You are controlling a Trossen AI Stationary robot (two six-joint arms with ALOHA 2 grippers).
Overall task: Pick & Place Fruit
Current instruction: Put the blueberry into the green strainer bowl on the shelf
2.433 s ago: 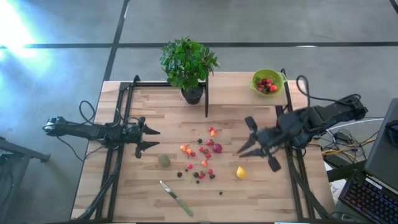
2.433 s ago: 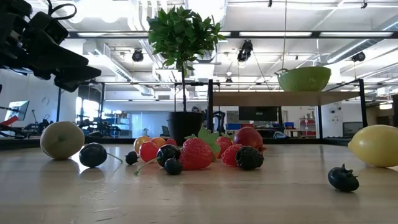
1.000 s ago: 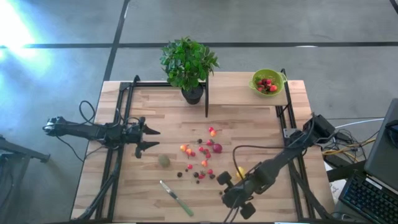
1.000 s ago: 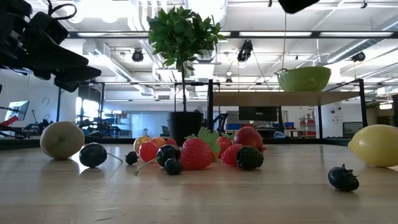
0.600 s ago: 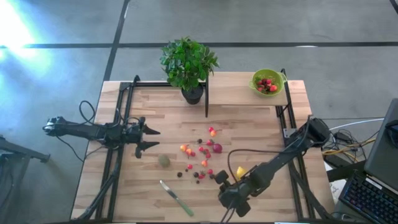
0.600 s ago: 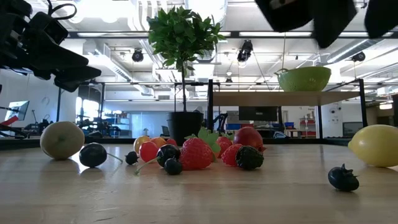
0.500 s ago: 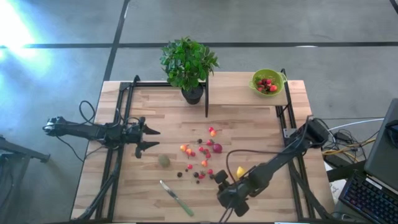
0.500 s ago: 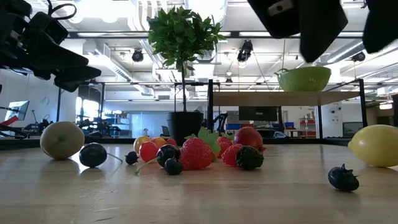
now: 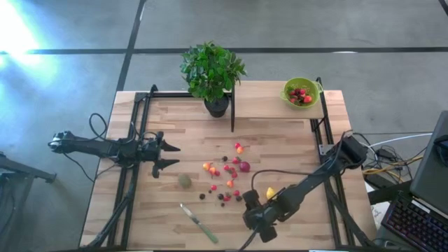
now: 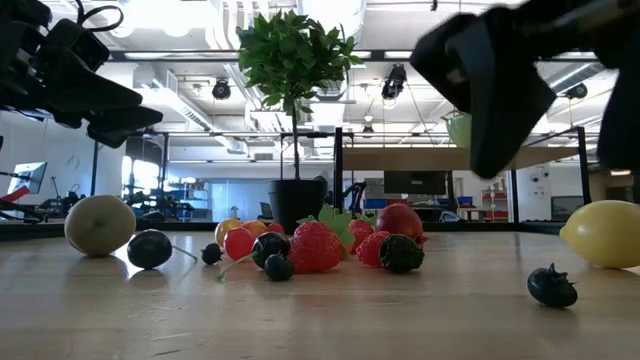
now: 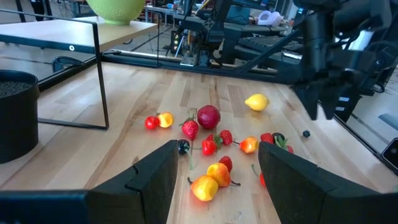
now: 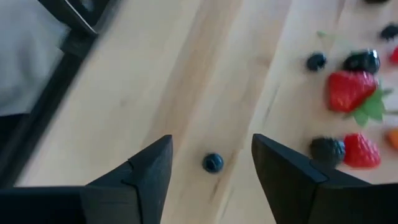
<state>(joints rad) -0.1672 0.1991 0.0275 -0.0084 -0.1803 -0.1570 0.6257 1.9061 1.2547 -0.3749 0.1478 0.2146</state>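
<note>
High view looked straight down, far off, took in whole table (image 9: pixel 168 210). Low view sat at tabletop level, faced across wood into room, close to fruit cluster (image 10: pixel 320 245). Left wrist view looked forward over same cluster (image 11: pixel 214 149) toward lemon (image 11: pixel 256 102). Right wrist view pointed down, close, at lone dark berry (image 12: pixel 212 163). Shared by all four: fruit cluster.

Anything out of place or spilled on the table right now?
Nothing looks damaged. The fruit lies scattered loose mid-table, some already in the green bowl on the raised shelf. One dark berry sits apart from the cluster, under the open right gripper. A knife lies near the front edge.
</note>
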